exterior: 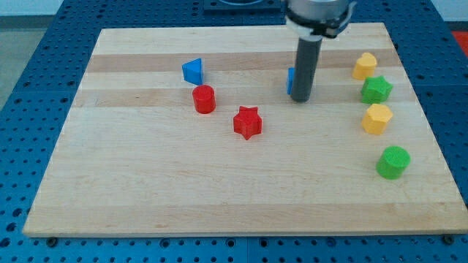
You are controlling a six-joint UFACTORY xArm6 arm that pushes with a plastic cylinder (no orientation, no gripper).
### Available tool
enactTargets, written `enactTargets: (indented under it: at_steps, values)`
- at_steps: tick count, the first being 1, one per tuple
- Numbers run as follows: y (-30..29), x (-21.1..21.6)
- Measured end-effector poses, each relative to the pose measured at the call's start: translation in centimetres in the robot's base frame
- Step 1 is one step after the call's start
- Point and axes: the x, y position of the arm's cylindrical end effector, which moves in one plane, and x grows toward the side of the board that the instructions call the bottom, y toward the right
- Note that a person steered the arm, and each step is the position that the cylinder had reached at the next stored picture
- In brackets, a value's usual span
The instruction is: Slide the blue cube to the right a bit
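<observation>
The blue cube (291, 79) sits at the upper middle of the wooden board (183, 197). Only its left sliver shows; the rest is hidden behind my rod. My tip (300, 99) rests on the board just in front of the cube, at its right side, and seems to touch it. A blue triangular block (193, 71) lies further to the view's left.
A red cylinder (204, 98) and a red star (248, 122) lie left of the tip. Down the right side stand a yellow block (364, 66), a green star (376, 89), a yellow hexagon (377, 118) and a green cylinder (393, 161).
</observation>
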Motion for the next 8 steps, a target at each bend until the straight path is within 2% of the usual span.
enactTargets:
  at_steps: [1, 3, 5, 6, 7, 8]
  values:
    - [-0.7, -3.5]
    - [-7.5, -5.0]
    - [1.0, -10.3]
    - [4.1, -10.3]
    - [-0.5, -8.4]
    - [2.3, -6.6]
